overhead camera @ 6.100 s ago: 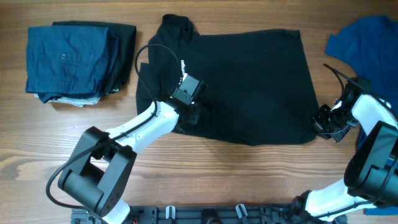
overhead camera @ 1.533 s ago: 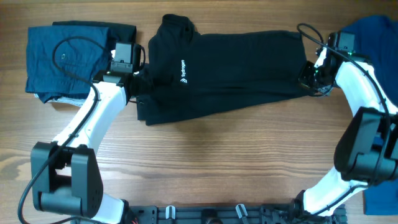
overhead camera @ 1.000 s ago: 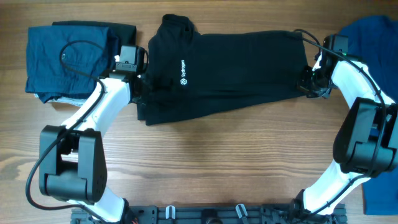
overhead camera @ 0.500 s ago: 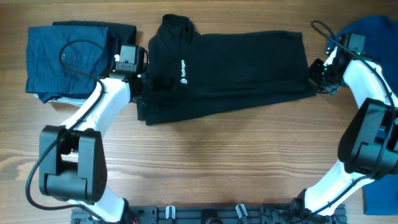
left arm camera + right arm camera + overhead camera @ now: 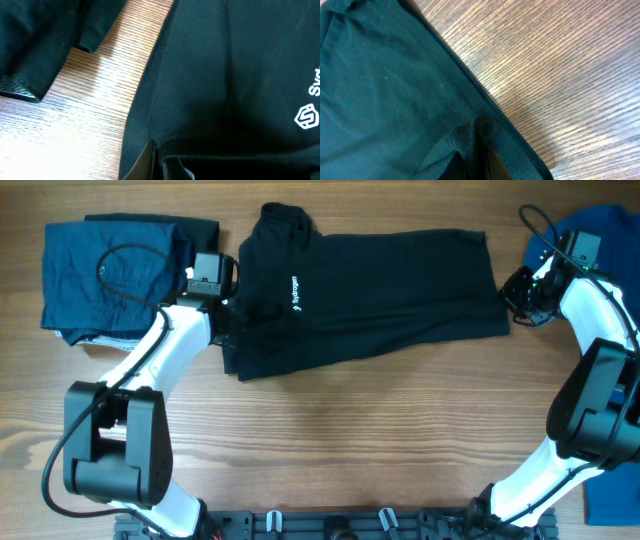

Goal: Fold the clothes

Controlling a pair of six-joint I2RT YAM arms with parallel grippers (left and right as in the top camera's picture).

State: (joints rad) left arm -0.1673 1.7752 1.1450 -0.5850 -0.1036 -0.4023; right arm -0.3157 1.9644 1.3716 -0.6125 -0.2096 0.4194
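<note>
The black shirt [image 5: 380, 290] lies folded lengthwise across the back of the table, collar to the left, its white logo [image 5: 293, 292] facing up. My left gripper [image 5: 230, 320] is shut on the shirt's left edge; in the left wrist view the jaws [image 5: 157, 167] pinch a black hem, with the logo [image 5: 307, 116] off to the right. Over at the shirt's right edge my right gripper [image 5: 516, 294] is shut too. The right wrist view shows a raised fold of the fabric [image 5: 455, 145] pinched at that gripper [image 5: 482, 157] above the wood.
A folded stack of navy clothes [image 5: 115, 275] sits at the back left, close to my left arm. A bright blue garment [image 5: 590, 235] lies at the back right, behind my right arm. More blue fabric [image 5: 612, 490] shows at the right edge.
My right gripper has moved toward the back of the table with the shirt's right edge, folding the fabric lengthwise. The left gripper has moved left and toward the back of the table.
</note>
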